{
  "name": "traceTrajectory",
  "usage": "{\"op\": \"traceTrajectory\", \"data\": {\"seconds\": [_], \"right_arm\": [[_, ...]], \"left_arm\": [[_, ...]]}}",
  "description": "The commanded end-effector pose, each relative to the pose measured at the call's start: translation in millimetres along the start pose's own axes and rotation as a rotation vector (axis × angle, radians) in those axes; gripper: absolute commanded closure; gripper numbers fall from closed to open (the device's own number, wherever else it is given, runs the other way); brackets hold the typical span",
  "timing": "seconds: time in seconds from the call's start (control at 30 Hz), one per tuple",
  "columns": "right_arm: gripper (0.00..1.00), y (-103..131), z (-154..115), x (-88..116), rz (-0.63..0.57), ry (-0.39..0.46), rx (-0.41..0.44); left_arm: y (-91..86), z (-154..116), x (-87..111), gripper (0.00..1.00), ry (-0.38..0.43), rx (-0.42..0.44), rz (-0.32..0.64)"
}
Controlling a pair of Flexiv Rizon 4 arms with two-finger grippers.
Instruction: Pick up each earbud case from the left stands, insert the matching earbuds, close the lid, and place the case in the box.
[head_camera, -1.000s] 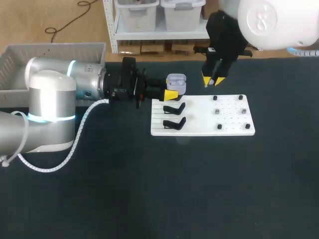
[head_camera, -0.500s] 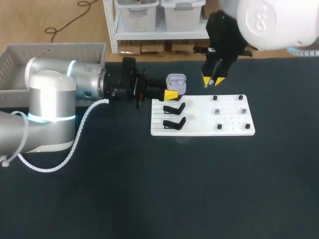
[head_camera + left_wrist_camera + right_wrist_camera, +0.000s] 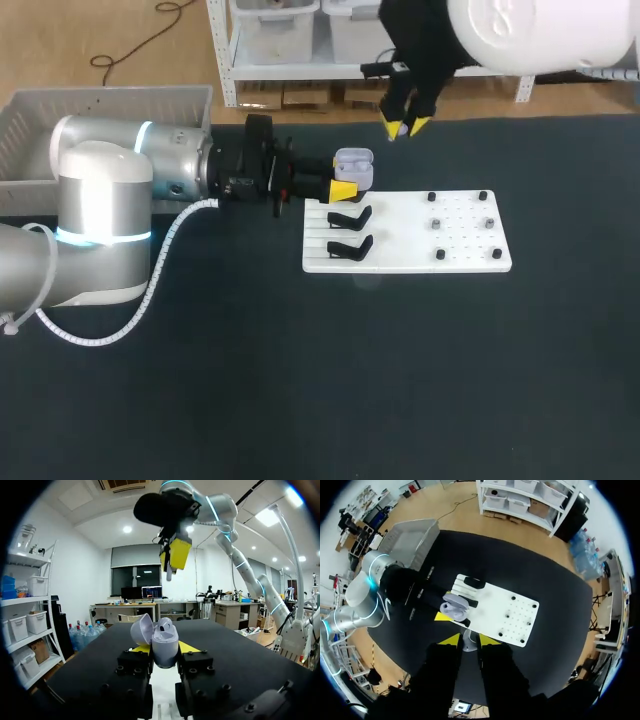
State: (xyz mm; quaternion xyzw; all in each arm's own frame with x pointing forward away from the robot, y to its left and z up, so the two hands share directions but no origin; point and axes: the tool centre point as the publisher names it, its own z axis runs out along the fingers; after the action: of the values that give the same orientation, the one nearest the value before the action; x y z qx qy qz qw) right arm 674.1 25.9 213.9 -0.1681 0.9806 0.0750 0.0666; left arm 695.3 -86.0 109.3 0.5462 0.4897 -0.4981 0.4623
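Earbud case (image 3: pixel 353 166): pale lavender, with its lid swung open. It was held clear of the worktop (image 3: pixel 400 380), just past the far left corner of the white board (image 3: pixel 400 258). It sat between the yellow tips of the left claw (image 3: pixel 347 180). In the left wrist view the open lid leaned away to one side of the body.

Left claw: clamped on the case from two sides. Its arm lay low and nearly level across the worktop, coming in from the left.

Earbud (image 3: pixel 468 642): a small pale piece pinched between the tips of the right claw (image 3: pixel 404 128). It was above the case and apart from it, not touching.

Right claw: narrow, gripping the earbud and pointing down. It hung high over the far side of the worktop, beyond the board's far edge and a little to the right of the case.

Black stands (image 3: pixel 348 217): three of them on the left part of the board, one behind another, the farthest partly hidden under the held case.

Pegs (image 3: pixel 437 224): small dark ones spread over the right part of the board.

White board: flat on the worktop near its middle.

Box (image 3: pixel 110 98): a pale plastic crate at the far left, behind the left arm.

Worktop: black, carrying the board.
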Motion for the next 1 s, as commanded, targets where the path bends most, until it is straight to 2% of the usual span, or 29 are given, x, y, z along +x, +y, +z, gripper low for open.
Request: {"op": "traceTrajectory", "data": {"seconds": [0.03, 0.33, 0.77, 1.0], "right_arm": [[1.00, 13, -6, -4, -0.025, 0.003, 0.055], [1.00, 28, 5, -6, -0.108, 0.008, 0.048], [1.00, 36, 11, -12, -0.288, 0.019, -0.028], [1.00, 35, 18, -18, -0.283, 0.034, -0.002]], "left_arm": [[-0.3, 0, 0.8, 1.00, -0.002, -0.002, 0.002], [-0.3, 0, 0.8, 1.00, -0.002, -0.002, 0.002], [-0.3, 0, 0.8, 1.00, -0.002, -0.002, 0.002], [-0.3, 0, 0.8, 1.00, -0.002, -0.002, 0.002]]}}
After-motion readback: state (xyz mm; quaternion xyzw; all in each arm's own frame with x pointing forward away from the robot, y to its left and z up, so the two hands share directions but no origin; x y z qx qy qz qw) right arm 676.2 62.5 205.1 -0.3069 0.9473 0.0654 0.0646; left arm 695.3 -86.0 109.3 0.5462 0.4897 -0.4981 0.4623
